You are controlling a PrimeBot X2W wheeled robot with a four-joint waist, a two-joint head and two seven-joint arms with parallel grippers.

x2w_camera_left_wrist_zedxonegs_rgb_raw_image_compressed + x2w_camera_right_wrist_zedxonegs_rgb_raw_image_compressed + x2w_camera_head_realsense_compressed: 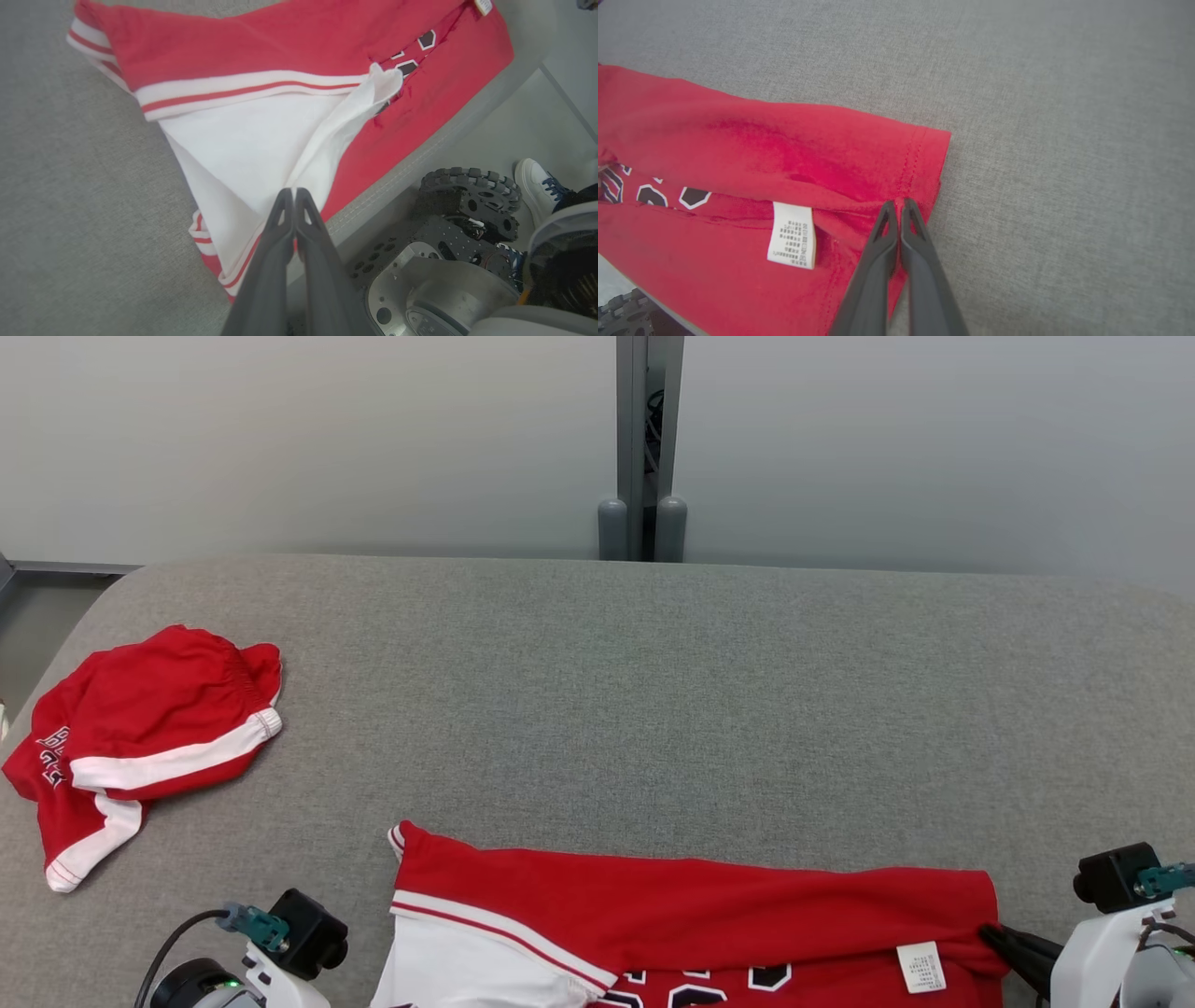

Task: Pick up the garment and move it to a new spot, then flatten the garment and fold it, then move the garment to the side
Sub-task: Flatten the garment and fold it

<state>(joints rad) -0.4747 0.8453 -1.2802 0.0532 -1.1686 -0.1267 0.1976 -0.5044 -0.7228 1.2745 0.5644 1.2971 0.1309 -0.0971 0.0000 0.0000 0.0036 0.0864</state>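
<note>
By the near edge of the tabletop point(597, 709), my left gripper point(294, 190) and right gripper point(900, 201) pinch opposite ends of the jersey point(691, 905), probably to flatten it.

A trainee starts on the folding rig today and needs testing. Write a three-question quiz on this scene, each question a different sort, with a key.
1. True or false: the red shorts lie on top of the jersey.
2. Where does the right gripper meet the jersey? A: at the striped white trim. B: at the stitched red edge, beside the white care label. C: on the black numerals.
3. Fill in: the left gripper, over the jersey's white part, has its jaws ____.

Key: 1 false, they lie apart on the grey surface; 2 B; 3 shut.
</note>
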